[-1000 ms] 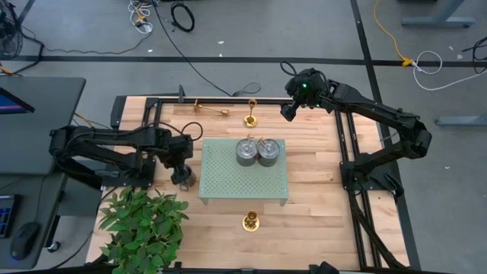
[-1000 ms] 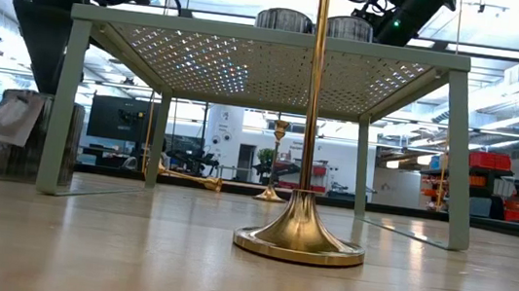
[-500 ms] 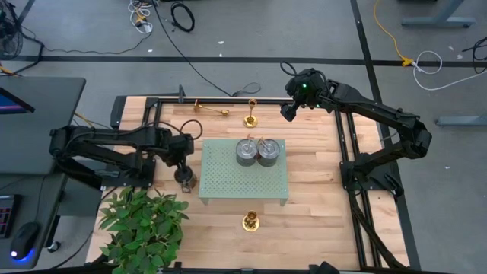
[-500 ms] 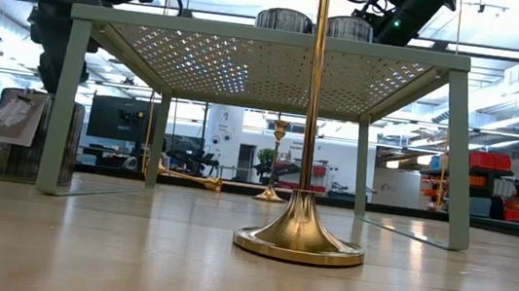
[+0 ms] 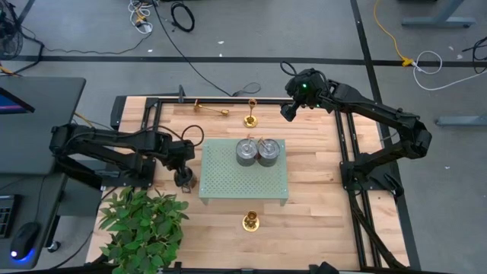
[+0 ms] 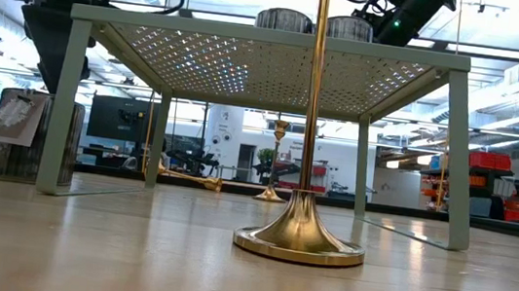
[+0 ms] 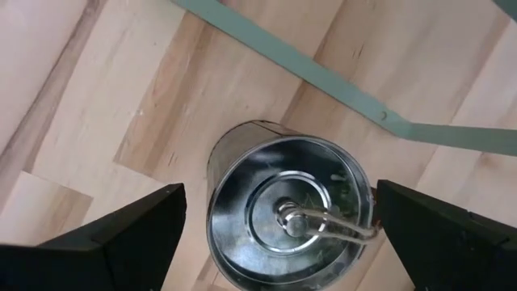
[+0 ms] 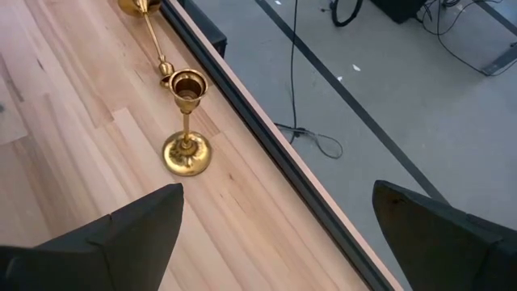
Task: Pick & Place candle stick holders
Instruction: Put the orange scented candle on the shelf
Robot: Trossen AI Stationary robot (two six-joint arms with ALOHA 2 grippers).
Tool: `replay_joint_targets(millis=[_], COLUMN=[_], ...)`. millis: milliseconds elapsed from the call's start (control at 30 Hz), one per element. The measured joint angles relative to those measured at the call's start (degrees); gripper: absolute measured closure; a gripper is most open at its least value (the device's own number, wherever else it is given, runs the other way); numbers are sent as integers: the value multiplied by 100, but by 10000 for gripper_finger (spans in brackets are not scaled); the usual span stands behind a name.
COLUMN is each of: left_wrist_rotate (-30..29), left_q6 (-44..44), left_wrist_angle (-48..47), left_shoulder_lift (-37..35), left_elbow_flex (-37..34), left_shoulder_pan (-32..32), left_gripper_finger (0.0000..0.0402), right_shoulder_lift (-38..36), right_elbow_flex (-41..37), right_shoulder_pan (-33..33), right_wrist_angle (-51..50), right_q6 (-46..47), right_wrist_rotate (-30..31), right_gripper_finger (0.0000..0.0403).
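Three gold candle stick holders are on the wooden table (image 5: 319,190): one upright near the front edge (image 5: 250,221), one upright at the back (image 5: 250,119) and one lying on its side beside it (image 5: 211,108). Three metal tins show: two (image 5: 246,151) (image 5: 268,151) touching on the single green perforated stand (image 5: 243,186), and one (image 7: 284,212) on the tabletop beside it. One leafy plant (image 5: 141,224) sits at the corner.

Wooden table (image 5: 319,198) carries green rack (image 5: 243,183), three candle stick holders (image 5: 250,221), apparently a tin (image 5: 183,177).

i see the table (image 5: 319,190) from straight overhead; the low camera looks level across it; both share the green rack (image 5: 243,183).
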Motion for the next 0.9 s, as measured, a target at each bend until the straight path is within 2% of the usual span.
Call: replay_joint_targets(millis=[900], left_wrist_rotate=[-622], left_q6=[46], left_wrist_angle=[9], left_shoulder_lift=[7], left_elbow_flex=[0], left_shoulder_pan=[-626], left_gripper_finger=[3], right_shoulder_lift=[0], right_elbow_flex=[0], right_shoulder_pan=[-1], right_wrist_angle=[-4], right_q6=[2], right_wrist_rotate=[-5], right_gripper_finger=[3])
